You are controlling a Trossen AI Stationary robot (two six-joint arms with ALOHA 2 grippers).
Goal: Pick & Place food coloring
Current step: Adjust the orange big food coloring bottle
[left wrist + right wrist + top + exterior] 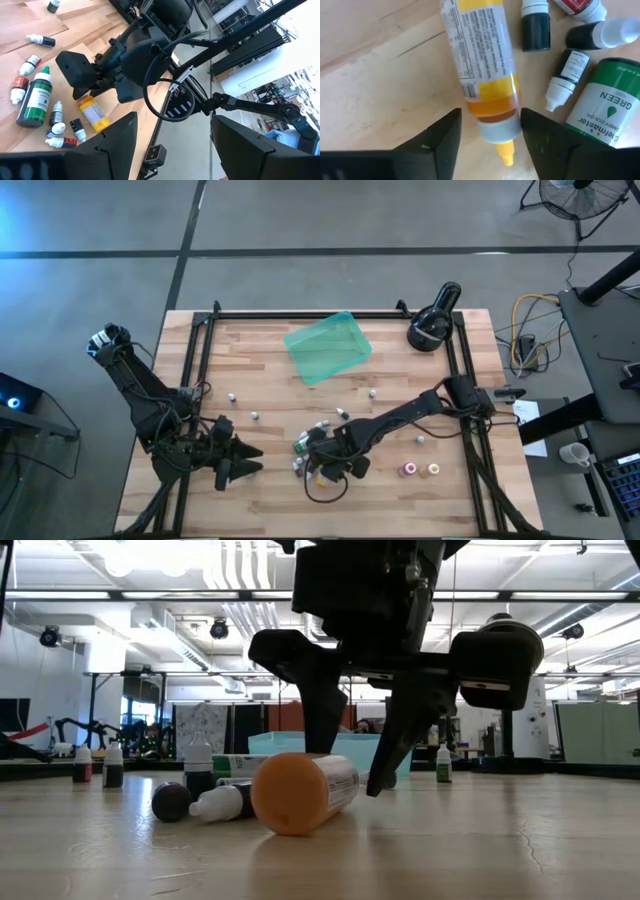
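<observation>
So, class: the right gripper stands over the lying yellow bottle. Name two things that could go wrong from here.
1. The yellow bottle lies on its round side, with the right gripper open astride its cap end; a grip that near the tip might let it roll or swing.
2. The green bottle and small dark bottles lie close by, so a finger could knock them.

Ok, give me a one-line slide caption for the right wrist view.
Right gripper open astride a lying yellow food coloring bottle, beside the big green bottle.

My wooden table (250,480) is carrying a teal tray (327,347), a black lamp (433,322) and scattered food coloring bottles (310,448), some standing, some lying.
</observation>
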